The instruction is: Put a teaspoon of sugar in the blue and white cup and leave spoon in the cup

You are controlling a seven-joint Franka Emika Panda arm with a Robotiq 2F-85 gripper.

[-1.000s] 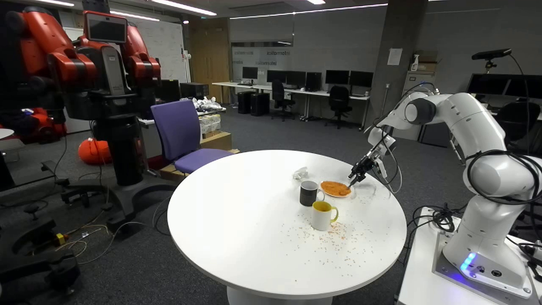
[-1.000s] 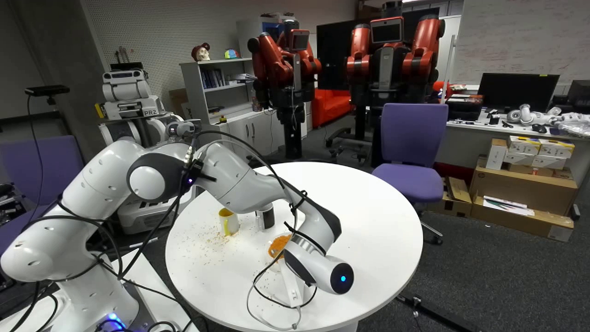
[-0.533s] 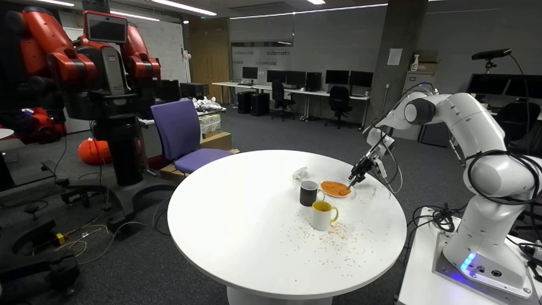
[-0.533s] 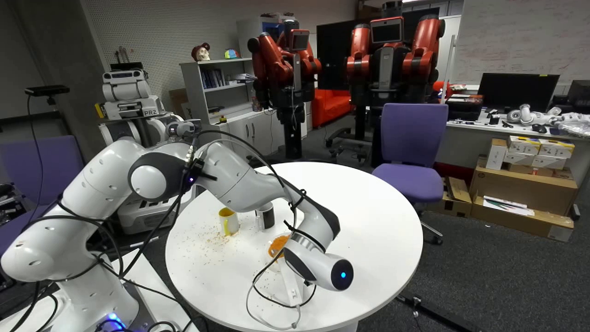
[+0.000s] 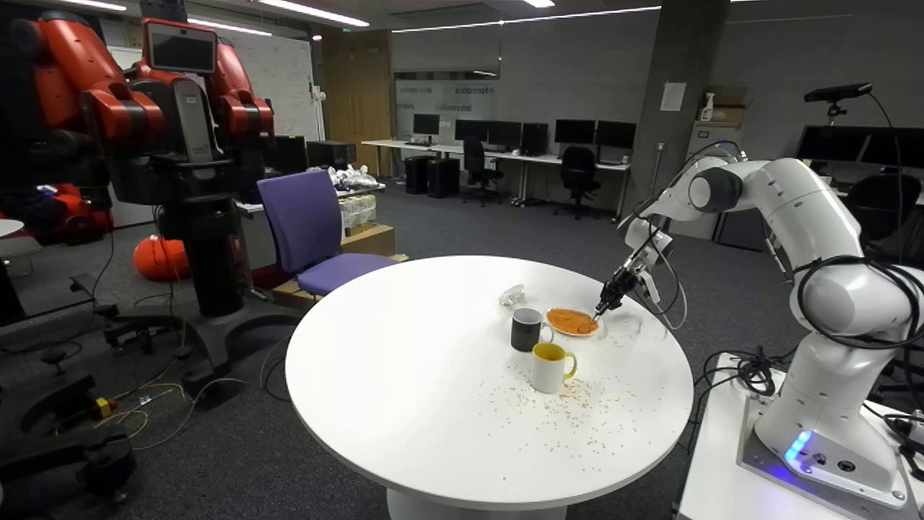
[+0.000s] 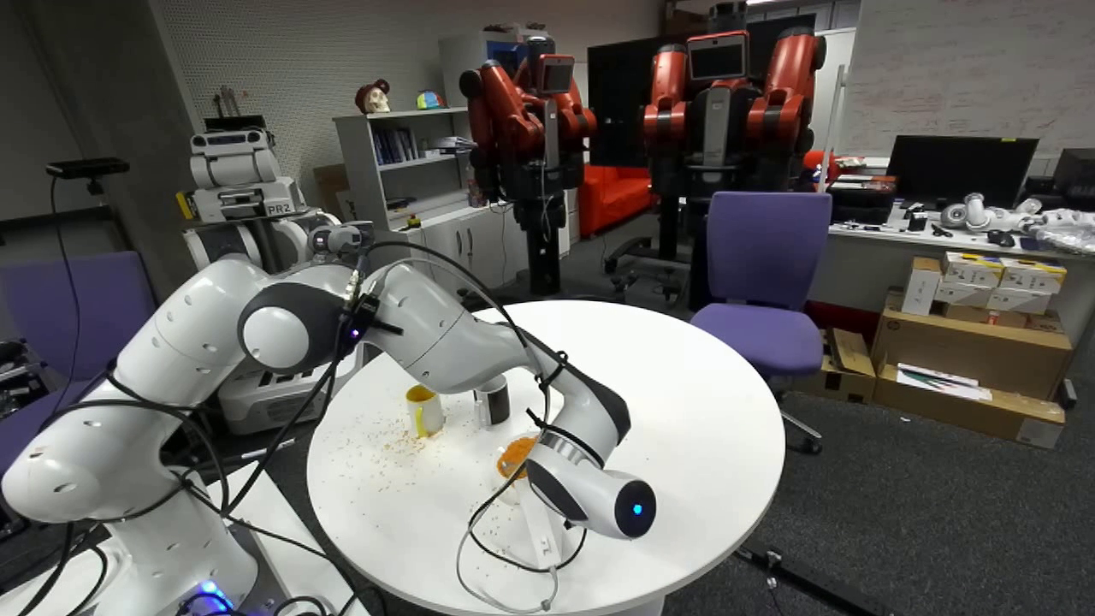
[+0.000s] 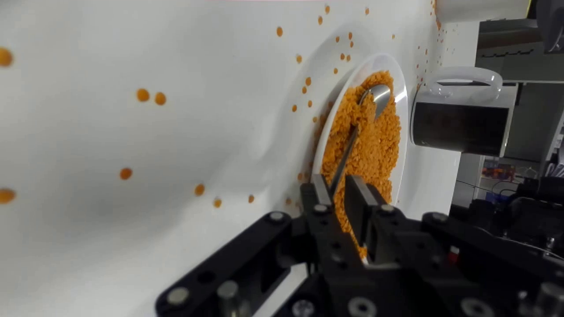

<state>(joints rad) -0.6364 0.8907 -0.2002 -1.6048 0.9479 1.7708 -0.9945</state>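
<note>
The silver spoon (image 7: 380,96) lies on a heap of orange grains (image 7: 374,145) on a white plate (image 7: 318,154). Grains partly cover its bowl and neck. In the wrist view its thin handle runs back between the fingertips of my gripper (image 7: 336,179), close to the left finger. A narrow gap shows between the fingers, with grains visible through it, so the gripper is partly open around the handle. In an exterior view the gripper (image 5: 598,313) is at the plate's edge. The handle's end is hidden by the gripper. No pale blue and white cup shows; it is hidden or out of view.
A dark mug (image 5: 525,334) stands beside the plate; it also shows in the wrist view (image 7: 460,125). A white mug with yellow inside (image 5: 546,373) stands near it. Crumpled clear plastic (image 5: 512,295) lies behind. Loose grains (image 5: 570,412) are scattered on the round white table (image 5: 404,404).
In an exterior view the gripper's dark fingers look narrower at the plate's edge than before, drawn slightly together. The arm, plate and mugs have hardly moved.
</note>
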